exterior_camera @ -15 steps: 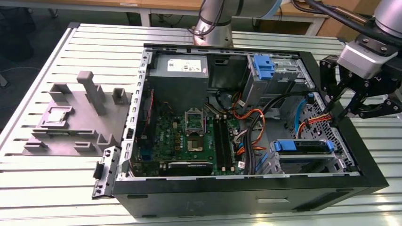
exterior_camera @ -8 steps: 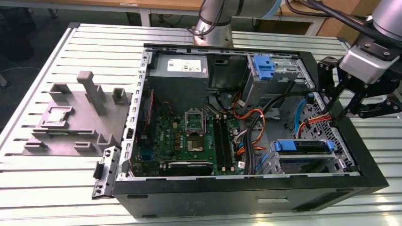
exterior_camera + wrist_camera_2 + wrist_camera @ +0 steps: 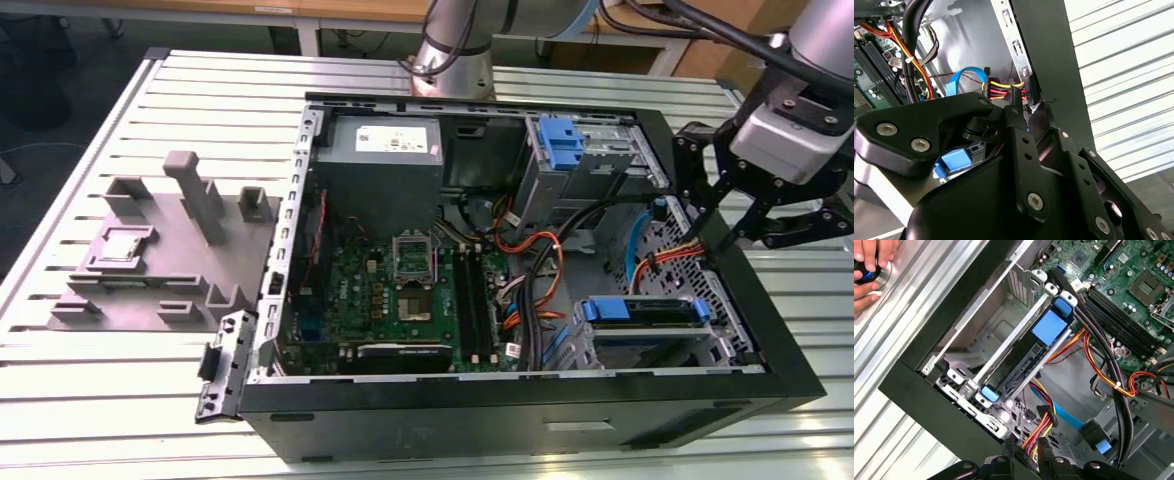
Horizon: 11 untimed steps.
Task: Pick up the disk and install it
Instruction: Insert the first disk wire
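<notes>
Sitting in the drive cage (image 3: 577, 350), the disk (image 3: 641, 311) shows mostly its blue frame, label hidden, long axis left-to-right in the exterior view; the gripper (image 3: 1025, 444) hangs empty, fingers slightly apart.

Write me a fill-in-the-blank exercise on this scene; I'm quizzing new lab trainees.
1. The black gripper hangs by the black computer case's wall at the exterior view's ___.
2. Its fingers are ___, gripping nothing.
3. The silver-grey disk in its blue plastic frame sits ___ the case, in a metal drive cage.
4. The grey plastic fixture lies on the slatted metal table to the exterior view's ___ of the case.

Missing words: right; open; inside; left.
</notes>
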Tool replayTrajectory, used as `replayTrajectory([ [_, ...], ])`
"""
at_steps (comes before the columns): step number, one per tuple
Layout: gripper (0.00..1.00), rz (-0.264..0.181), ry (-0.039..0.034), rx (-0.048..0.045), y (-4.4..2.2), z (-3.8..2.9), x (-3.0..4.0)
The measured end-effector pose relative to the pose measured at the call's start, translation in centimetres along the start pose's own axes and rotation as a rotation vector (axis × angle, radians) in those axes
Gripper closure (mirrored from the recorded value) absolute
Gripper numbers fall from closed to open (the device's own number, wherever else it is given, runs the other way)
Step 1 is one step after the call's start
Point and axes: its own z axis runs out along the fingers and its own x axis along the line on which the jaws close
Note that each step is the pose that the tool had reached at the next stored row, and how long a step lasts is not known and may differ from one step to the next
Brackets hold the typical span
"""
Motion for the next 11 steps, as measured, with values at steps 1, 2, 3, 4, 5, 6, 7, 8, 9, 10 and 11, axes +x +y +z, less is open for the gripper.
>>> replayTrajectory([
  [1,0.67,-0.001,-0.0001,0.0001,-0.07,0.01,-0.03],
  [2,0.67,-0.005,-0.0002,0.0001,-0.09,0.00,-0.05],
  [3,0.67,-0.012,-0.0009,0.0007,-0.09,0.00,-0.05],
  [4,0.67,-0.025,-0.0018,0.0014,-0.09,0.00,-0.05],
  [5,0.67,-0.043,-0.0032,0.0025,-0.10,0.00,-0.05],
  [6,0.67,-0.061,-0.0045,0.0035,-0.10,0.00,-0.05],
  [7,0.67,-0.080,-0.0060,0.0047,-0.09,0.01,-0.05],
  [8,0.67,-0.098,-0.0074,0.0058,-0.10,0.01,-0.05],
  [9,0.67,-0.115,-0.0086,0.0067,-0.10,0.01,-0.06],
  [10,0.67,-0.130,-0.0098,0.0077,-0.10,0.02,-0.05],
  [11,0.67,-0.146,-0.0111,0.0087,-0.10,0.03,-0.06],
])
